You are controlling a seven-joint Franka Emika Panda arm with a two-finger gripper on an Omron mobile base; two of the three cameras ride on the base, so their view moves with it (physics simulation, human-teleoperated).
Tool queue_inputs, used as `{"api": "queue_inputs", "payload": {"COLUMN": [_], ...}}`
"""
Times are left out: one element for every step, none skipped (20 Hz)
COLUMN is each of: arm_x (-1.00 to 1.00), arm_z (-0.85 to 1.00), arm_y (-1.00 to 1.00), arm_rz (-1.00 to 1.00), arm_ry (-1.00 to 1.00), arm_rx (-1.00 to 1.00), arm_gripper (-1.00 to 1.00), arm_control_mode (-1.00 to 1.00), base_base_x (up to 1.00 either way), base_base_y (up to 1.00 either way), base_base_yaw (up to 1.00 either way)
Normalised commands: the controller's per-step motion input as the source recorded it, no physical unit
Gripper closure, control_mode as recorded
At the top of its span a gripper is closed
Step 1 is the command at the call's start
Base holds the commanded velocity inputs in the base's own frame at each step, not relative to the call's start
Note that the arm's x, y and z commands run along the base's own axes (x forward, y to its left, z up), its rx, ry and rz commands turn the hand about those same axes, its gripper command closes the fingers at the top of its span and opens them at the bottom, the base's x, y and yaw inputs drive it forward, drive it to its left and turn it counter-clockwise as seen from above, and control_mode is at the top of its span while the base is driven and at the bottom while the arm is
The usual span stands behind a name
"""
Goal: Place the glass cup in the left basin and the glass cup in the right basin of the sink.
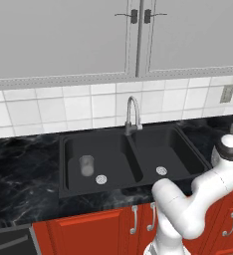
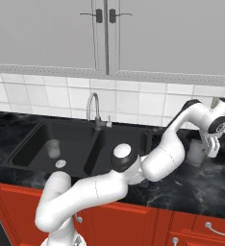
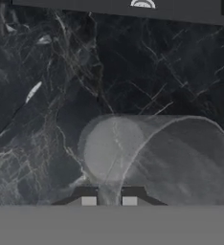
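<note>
The black matte double-bowl sink (image 1: 133, 154) with a curved chrome tap (image 1: 132, 112) sits in the dark marbled stone surface (image 1: 24, 164), above red cabinet doors (image 1: 88, 231). One clear glass cup (image 1: 86, 165) stands upright in the left basin (image 1: 73, 149) of the sink, just beside that bowl's round silver drain (image 1: 101, 179). The right basin (image 1: 175, 149) shows its own silver drain (image 1: 161, 170) on the bare floor.

A second clear glass cup (image 2: 196, 152) stands on the surface to the right of the sink, well apart from its rim. The white arm reaches over there, and the hand (image 2: 213, 147) hangs at the cup's right side, pointing down. In the hand view the cup (image 3: 157, 158) lies large directly ahead of the two dark fingertips (image 3: 88, 195), which stand close together with only a thin gap. The cup's near wall appears to run down between them, so the hand seems nearly shut on the rim wall, though the glass is too transparent to be sure of contact. The cup's base looks to rest on the surface.
</note>
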Motion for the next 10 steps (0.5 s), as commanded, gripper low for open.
{"api": "queue_inputs", "payload": {"arm_x": [0.0,0.0,0.0,0.0,0.0,0.0,0.0,0.0,0.0,0.0], "arm_z": [0.0,0.0,0.0,0.0,0.0,0.0,0.0,0.0,0.0,-0.02], "arm_y": [1.0,1.0,1.0,1.0,1.0,1.0,1.0,1.0,1.0,1.0], "arm_rz": [0.0,0.0,0.0,0.0,0.0,0.0,0.0,0.0,0.0,0.0], "arm_ry": [-0.11,-0.1,-0.09,-0.09,-0.09,-0.1,-0.09,-0.09,-0.08,-0.07], "arm_rx": [0.0,0.0,0.0,-0.01,-0.02,-0.03,-0.05,-0.05,-0.06,-0.08], "arm_gripper": [1.0,1.0,1.0,1.0,1.0,1.0,1.0,1.0,1.0,1.0], "arm_control_mode": [-1.0,-1.0,-1.0,-1.0,-1.0,-1.0,-1.0,-1.0,-1.0,-1.0], "base_base_x": [0.0,0.0,0.0,0.0,0.0,0.0,0.0,0.0,0.0,0.0], "base_base_y": [0.0,0.0,0.0,0.0,0.0,0.0,0.0,0.0,0.0,0.0], "base_base_yaw": [0.0,0.0,0.0,0.0,0.0,0.0,0.0,0.0,0.0,0.0]}}
